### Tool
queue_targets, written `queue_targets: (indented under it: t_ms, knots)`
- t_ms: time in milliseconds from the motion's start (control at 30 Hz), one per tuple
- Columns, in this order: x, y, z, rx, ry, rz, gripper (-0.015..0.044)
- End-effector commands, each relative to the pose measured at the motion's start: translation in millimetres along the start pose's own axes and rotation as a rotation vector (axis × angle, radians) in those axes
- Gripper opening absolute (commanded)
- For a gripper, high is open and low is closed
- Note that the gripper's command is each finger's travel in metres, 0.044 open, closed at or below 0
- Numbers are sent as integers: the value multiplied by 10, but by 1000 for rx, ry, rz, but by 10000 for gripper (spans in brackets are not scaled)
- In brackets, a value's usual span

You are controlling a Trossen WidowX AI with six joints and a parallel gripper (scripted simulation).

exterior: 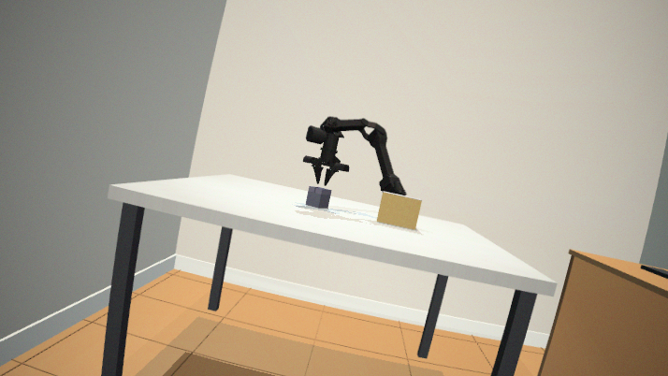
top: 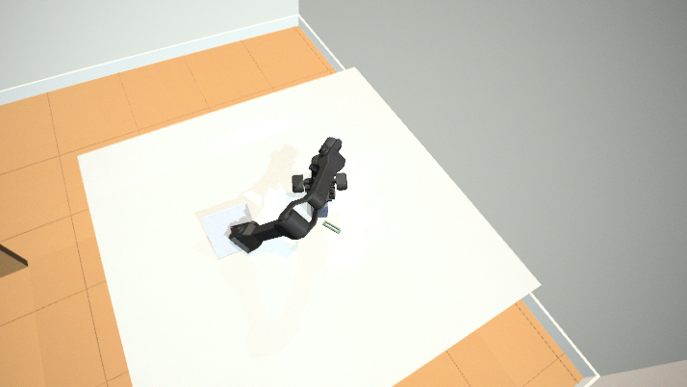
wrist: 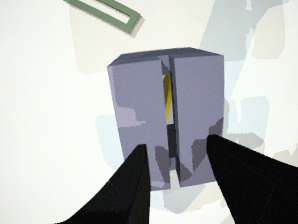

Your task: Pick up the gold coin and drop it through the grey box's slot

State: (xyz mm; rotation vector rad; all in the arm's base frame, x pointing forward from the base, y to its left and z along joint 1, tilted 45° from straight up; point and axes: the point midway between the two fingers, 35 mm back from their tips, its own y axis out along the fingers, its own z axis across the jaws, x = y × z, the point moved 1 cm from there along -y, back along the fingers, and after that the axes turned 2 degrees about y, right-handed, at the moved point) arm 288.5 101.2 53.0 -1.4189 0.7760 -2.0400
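The grey box [top: 319,211] [exterior: 317,198] [wrist: 200,90] stands on the table, its lid slot running lengthwise in the wrist view. The gold coin [wrist: 168,95] shows as a thin, slightly slanted yellow sliver within the slot opening, below the lid's top surface; the rest of it is hidden. My gripper [exterior: 322,183] [wrist: 177,147] is open and empty, pointing down a little above the box, with one fingertip to each side of the slot in the wrist view. The green holder [top: 339,231] [wrist: 133,22] lies beside the box with its groove empty.
The arm's base stands on a block [top: 214,233] [exterior: 399,210], yellow-sided in the exterior view, on the white table [top: 409,289] [exterior: 234,220]. A wooden cabinet [exterior: 603,318] stands on the floor beyond the table's right end in the exterior view.
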Motion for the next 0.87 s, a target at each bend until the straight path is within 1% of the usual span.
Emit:
queue_targets:
  t_ms: [0,33,333,400,433,500,833]
  knots:
    - [-1,-2,1,0,0,0,161]
    - [-1,-2,1,0,0,0,161]
    - [-2,-205,0,-1,-1,1,397]
    - [6,-400,-10,0,-7,1,440]
    - [17,-516,-18,0,-7,-2,440]
    - [29,-607,-26,1,-6,-5,440]
    - [29,-607,-26,1,-6,-5,440]
